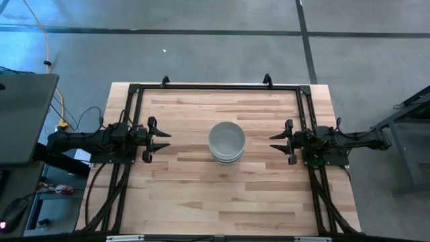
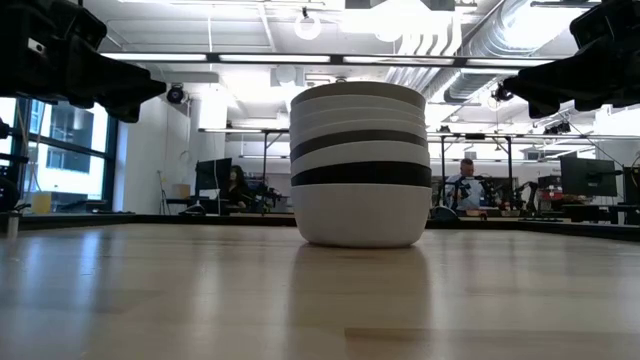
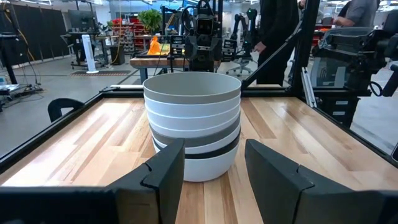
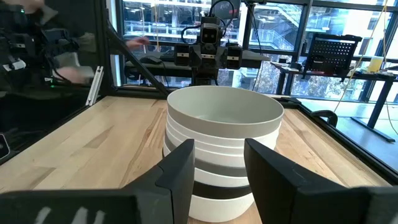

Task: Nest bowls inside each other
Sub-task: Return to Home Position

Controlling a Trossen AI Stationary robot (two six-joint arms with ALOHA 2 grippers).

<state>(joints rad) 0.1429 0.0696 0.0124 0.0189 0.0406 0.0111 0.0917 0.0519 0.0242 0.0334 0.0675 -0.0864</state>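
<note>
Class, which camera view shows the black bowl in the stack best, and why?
The low view: the black bowl shows side-on as a full dark band, second from the bottom. Both wrist views show only a short stretch of that band. The high view hides it under the top bowl.

Stacked bowls smooth, faintly glossy — table of pale, satiny wood planks.

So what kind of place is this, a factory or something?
Probably an open-plan robotics lab or workshop: bare ceiling ducts overhead, and a seated person at desks with dark monitors, all beyond the pale wooden table.
</note>
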